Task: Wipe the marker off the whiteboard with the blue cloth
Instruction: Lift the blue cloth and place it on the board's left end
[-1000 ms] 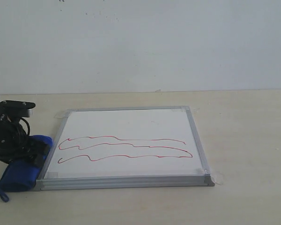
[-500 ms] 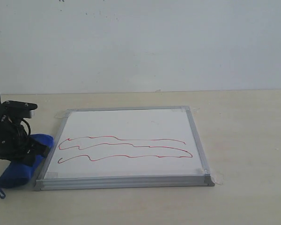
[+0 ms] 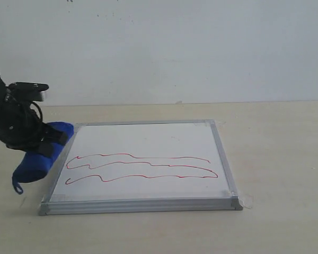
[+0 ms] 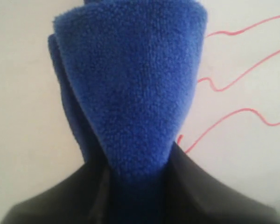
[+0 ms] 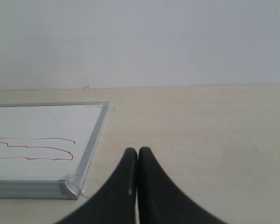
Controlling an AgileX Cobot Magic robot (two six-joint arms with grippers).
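Observation:
My left gripper (image 3: 46,142) is shut on the blue cloth (image 3: 41,153), a thick fuzzy roll held in the air at the whiteboard's left edge, its small loop dangling below. The left wrist view shows the blue cloth (image 4: 130,88) pinched between the black fingers (image 4: 205,196), with the red lines behind it. The whiteboard (image 3: 143,143) lies flat on the table, silver-framed, with the marker (image 3: 140,168) drawn as red wavy lines across it. In the right wrist view my right gripper (image 5: 138,154) is shut and empty above the table, near the whiteboard (image 5: 42,123) corner.
A pale beige table (image 3: 275,159) carries the board, and a white wall (image 3: 175,47) rises behind it. The board's frame (image 3: 143,205) stands slightly proud of the tabletop.
My left gripper closed on the blue cloth, then lifted it off the table and carried it up and slightly toward the board's far left edge.

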